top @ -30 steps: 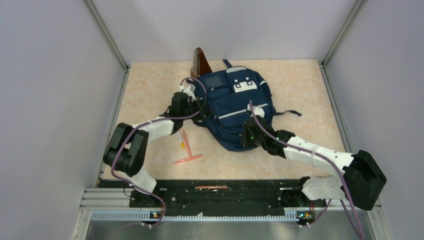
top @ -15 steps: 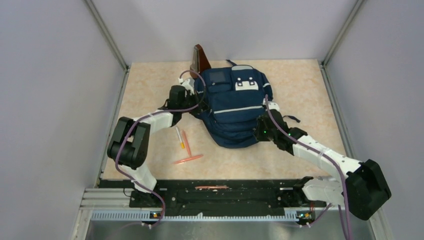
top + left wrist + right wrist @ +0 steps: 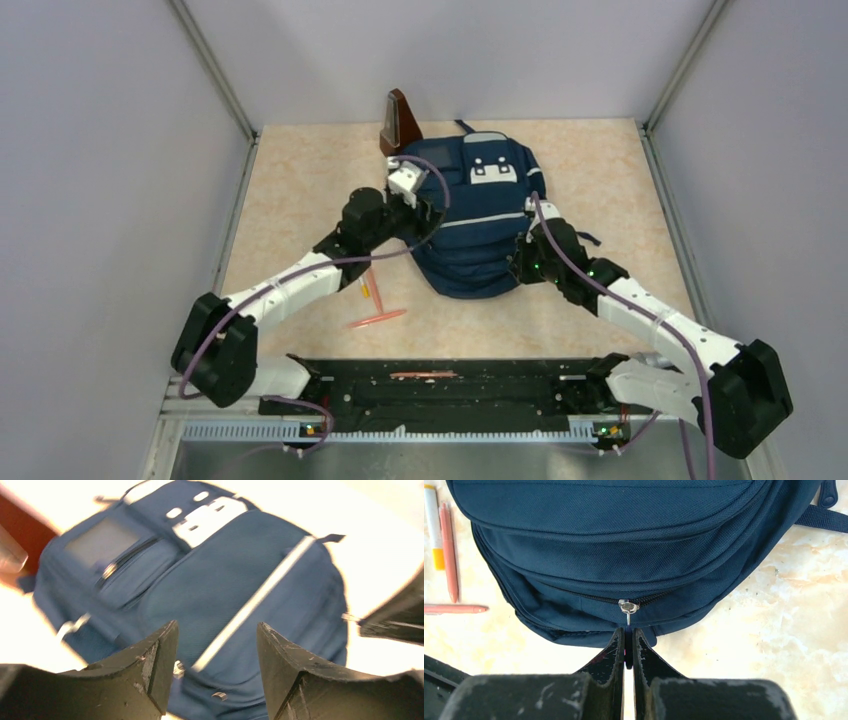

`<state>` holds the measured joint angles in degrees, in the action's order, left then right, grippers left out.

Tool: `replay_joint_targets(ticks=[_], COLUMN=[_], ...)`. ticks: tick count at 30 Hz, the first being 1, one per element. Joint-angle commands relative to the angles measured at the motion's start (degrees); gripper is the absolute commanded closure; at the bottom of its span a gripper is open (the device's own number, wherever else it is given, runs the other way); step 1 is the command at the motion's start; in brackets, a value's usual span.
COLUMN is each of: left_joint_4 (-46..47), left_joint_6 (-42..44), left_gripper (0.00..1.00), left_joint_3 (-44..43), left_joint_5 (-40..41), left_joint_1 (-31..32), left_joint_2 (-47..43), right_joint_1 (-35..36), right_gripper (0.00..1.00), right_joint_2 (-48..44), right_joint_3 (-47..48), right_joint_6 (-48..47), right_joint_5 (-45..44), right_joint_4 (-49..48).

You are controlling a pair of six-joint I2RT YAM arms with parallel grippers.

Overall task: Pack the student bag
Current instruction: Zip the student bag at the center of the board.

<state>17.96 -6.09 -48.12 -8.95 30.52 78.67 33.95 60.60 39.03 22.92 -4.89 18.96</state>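
Student bag [image 3: 480, 240] lies beneath the partly open left pincer [image 3: 216, 627] — right pincer [image 3: 628, 631] pinched shut on its zipper pull [image 3: 627, 606].

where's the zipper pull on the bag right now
In the right wrist view, the zipper pull sits on the near edge of the student bag, just beyond the tips of the right gripper.

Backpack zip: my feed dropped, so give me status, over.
Left gripper open, above large navy fabric backpack. Right gripper shut, seemingly on silver metal zipper pull. Orange pens loose beside it.
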Motion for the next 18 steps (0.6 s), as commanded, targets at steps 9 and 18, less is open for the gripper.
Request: replay_joint_targets(ticks=[9, 18], left_joint_4=[14.2, 18.6], left_joint_6=[18.9, 18.8], left_gripper=[0.36, 0.34], left_joint_3=[0.9, -3.5], left_joint_5=[-3.9, -5.8], left_joint_1=[14.0, 16.5], left_joint_2=[8.1, 18.3], right_joint_1=[-0.3, -0.3], right_gripper=[1.0, 1.0], right_joint_2=[-3.9, -4.2], right_joint_3=[2.3, 2.1], right_joint_6=[-0.3, 0.1], right_joint_5=[4.2, 4.6], right_joint_4=[2.3, 2.7])
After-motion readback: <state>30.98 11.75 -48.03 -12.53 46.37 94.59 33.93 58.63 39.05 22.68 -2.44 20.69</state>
